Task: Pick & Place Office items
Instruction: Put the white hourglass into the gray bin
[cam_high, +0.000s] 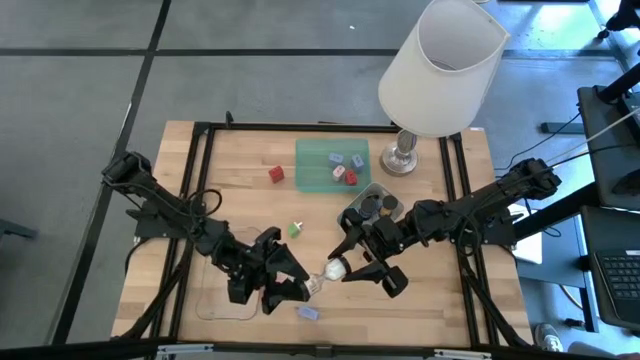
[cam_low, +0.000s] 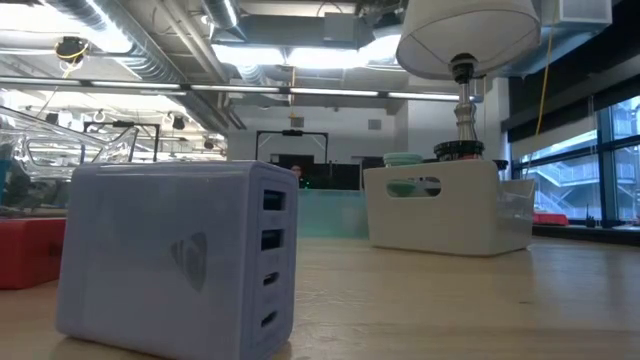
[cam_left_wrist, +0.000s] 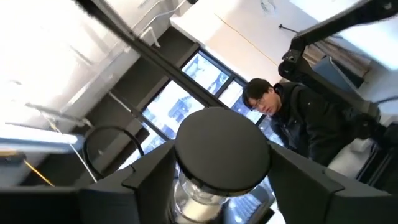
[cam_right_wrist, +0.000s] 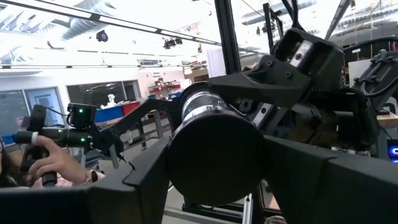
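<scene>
The black-capped cylinder (cam_high: 327, 272), a small office item with a round black cap and a clear, silvery body, is in the air between my two arms, over the near middle of the wooden table (cam_high: 240, 150). The right gripper (cam_high: 346, 268) comes to it from the right, and in the right wrist view its two dark fingers (cam_right_wrist: 149, 177) press on both sides of the black end, so I read it as clamped on the item. The left gripper (cam_high: 300, 288) meets the same item from the left. Whether it grips it or only stands around it, I cannot tell.

The other office items lie well apart from this. A red block (cam_high: 276, 174) is on the bare wood at the far side, just left of the green flat tray (cam_high: 312, 175). This tray holds a second red block (cam_high: 350, 177) and two pale blue-grey pieces (cam_high: 336, 158). The grey tray (cam_high: 352, 212), near the lamp with the white shade (cam_high: 440, 70), holds black round caps (cam_high: 372, 207). A small green piece (cam_high: 296, 229) lies in the middle of the table, and a pale blue-grey charger block (cam_high: 307, 313) lies at the near edge. A clear tray (cam_high: 212, 300) is under the left arm.

To the right of the table, a person in a dark jacket (cam_left_wrist: 305, 121) is in the room.
</scene>
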